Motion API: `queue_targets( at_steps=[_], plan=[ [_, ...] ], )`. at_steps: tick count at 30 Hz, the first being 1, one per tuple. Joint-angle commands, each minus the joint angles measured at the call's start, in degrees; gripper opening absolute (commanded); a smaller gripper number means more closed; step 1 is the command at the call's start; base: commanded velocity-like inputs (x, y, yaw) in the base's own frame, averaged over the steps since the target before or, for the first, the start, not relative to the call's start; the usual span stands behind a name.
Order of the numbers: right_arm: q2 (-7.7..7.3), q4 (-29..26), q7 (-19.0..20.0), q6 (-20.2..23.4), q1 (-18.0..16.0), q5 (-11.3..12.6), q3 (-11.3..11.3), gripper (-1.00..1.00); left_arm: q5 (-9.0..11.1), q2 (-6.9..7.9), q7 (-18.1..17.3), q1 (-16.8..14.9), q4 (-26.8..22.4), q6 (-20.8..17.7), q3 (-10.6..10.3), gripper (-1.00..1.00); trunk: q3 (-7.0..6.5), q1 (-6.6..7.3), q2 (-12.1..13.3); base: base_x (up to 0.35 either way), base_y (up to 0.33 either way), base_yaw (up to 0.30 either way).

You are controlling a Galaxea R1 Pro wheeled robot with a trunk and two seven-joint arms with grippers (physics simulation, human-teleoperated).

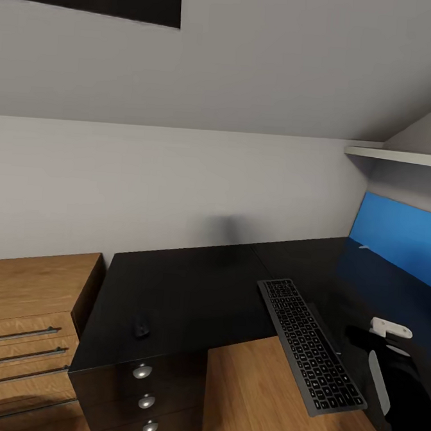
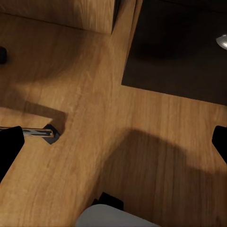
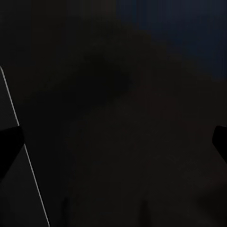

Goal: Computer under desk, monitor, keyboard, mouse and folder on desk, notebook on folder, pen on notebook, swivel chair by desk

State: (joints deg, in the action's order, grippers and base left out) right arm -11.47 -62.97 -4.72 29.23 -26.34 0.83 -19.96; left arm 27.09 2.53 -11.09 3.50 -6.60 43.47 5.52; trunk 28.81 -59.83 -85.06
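Observation:
The desk (image 1: 184,290) is a glossy black L with a drawer unit (image 1: 145,390) under its left end. In the head view the silver-grey keyboard (image 1: 309,347) lies slantwise on the right wing, partly overhanging the inner edge above the floor. The small black mouse (image 1: 142,329) sits near the desk's front left edge. My right arm (image 1: 397,382) reaches over the right wing beside the keyboard. My right gripper (image 3: 113,139) is open above the dark desk top, a thin pale edge (image 3: 21,142) beside one finger. Over the wooden floor, my left gripper (image 2: 113,142) is open and holds nothing.
A light wooden chest of drawers (image 1: 28,318) stands against the desk's left side. A blue wall panel (image 1: 400,238) and a white shelf (image 1: 400,154) are at the right. In the left wrist view a chrome leg with a black caster (image 2: 45,132) lies on the floor near the drawer unit (image 2: 179,47).

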Motion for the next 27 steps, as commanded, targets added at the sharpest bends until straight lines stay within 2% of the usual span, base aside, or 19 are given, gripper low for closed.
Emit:
queue_targets(
  at_steps=[1, 6, 9, 11, 27],
  plan=[
    [0.00, -0.1, -0.2, 0.3, 0.0, 0.1, 0.1, 1.00, 0.2, -0.01, -0.6, 0.0, -0.1, -0.1, 0.5, 1.00, 0.05, 0.00, 0.0, 0.000, 0.000, 0.000],
    [0.36, -0.3, -0.1, 0.3, 0.0, 0.1, 0.2, 1.00, 0.1, -0.02, -0.7, 0.0, -0.1, -0.1, 0.5, 1.00, 0.05, 0.00, 0.0, -0.053, 0.000, 0.000],
    [1.34, -0.3, -0.1, 0.3, 0.0, 0.0, 0.3, 1.00, 0.1, 0.07, -0.7, 0.0, -0.1, -0.1, 0.5, 1.00, 0.05, 0.00, 0.0, -0.297, 0.000, 0.000],
    [1.48, -0.3, -0.1, 0.3, 0.0, 0.0, 0.3, 1.00, 0.2, 0.09, -0.7, 0.0, -0.1, -0.1, 0.5, 1.00, 0.05, 0.00, 0.0, -0.322, 0.000, 0.000],
    [1.63, -0.4, -0.1, 0.3, 0.0, -0.1, 0.2, 1.00, 0.2, 0.06, -0.7, 0.0, -0.1, -0.1, 0.5, 1.00, 0.05, 0.00, 0.0, -0.328, 0.000, 0.000]
  ],
)
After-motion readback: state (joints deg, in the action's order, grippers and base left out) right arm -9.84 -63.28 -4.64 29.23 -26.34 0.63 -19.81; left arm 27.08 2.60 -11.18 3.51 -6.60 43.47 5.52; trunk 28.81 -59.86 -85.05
